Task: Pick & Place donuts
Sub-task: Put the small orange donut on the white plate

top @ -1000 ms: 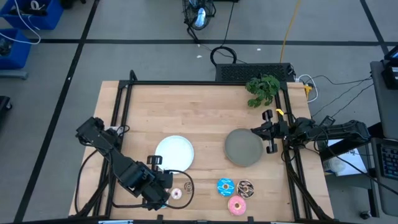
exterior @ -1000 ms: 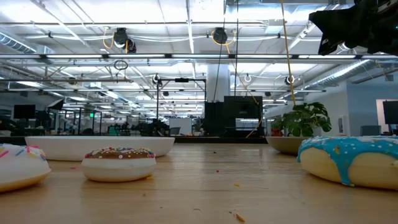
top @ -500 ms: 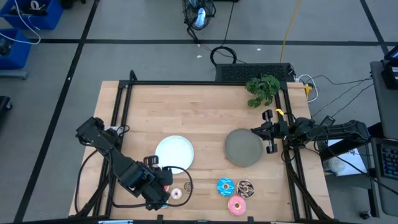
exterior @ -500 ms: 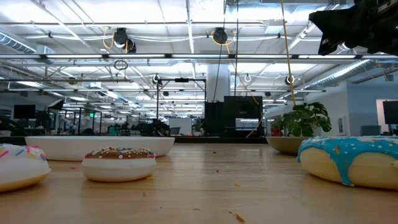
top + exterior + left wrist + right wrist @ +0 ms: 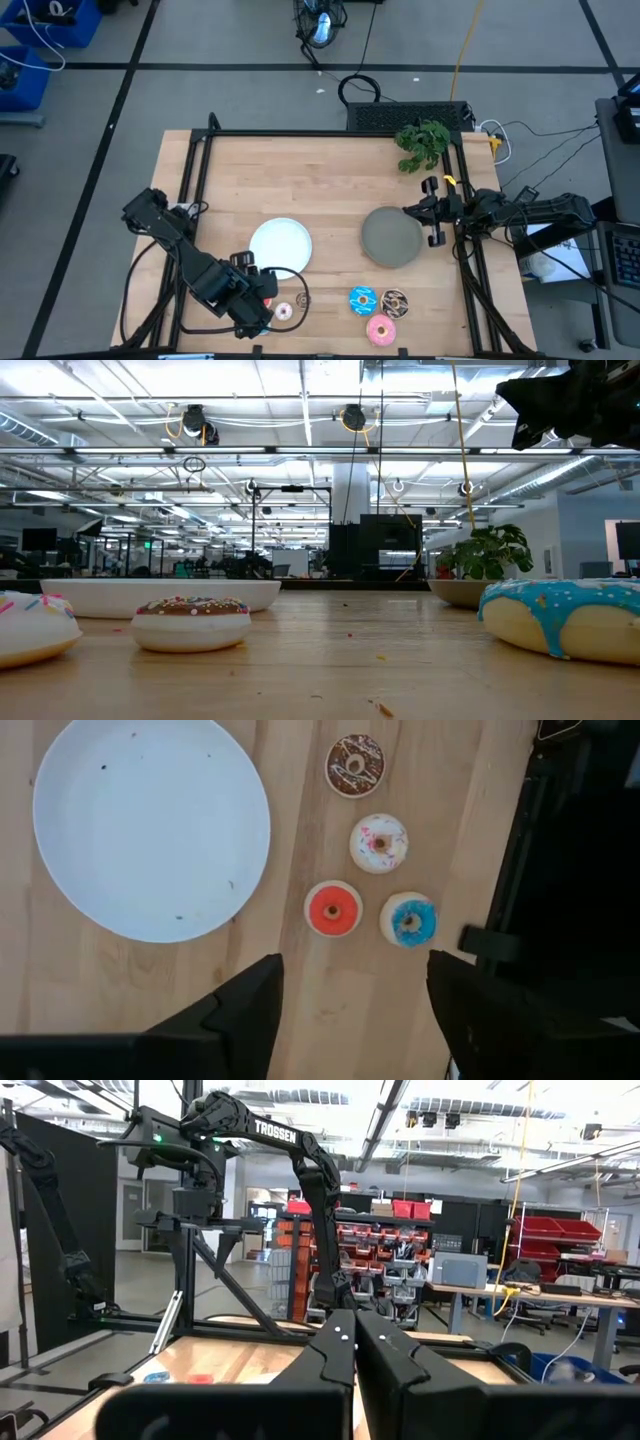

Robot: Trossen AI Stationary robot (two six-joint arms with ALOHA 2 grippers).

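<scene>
The left gripper (image 5: 350, 1010) hung above the near left part of the table (image 5: 320, 180), fingers (image 5: 245, 1010) spread wide and empty. Below it lay four tiny donuts: red (image 5: 333, 909), blue (image 5: 408, 919), pink-white (image 5: 378, 842) and brown (image 5: 355, 765), all just in front of the white plate (image 5: 150, 825). Three larger donuts (image 5: 378, 312) sat near the grey plate (image 5: 391, 238). The right gripper (image 5: 355, 1350) waited fully closed at the right edge, holding nothing.

Recommended: centre the jaws over the red ring, descend straight, and close across its outer rim. The rings looked smooth, glossy and rounded; a shallow grip could slip.
</scene>
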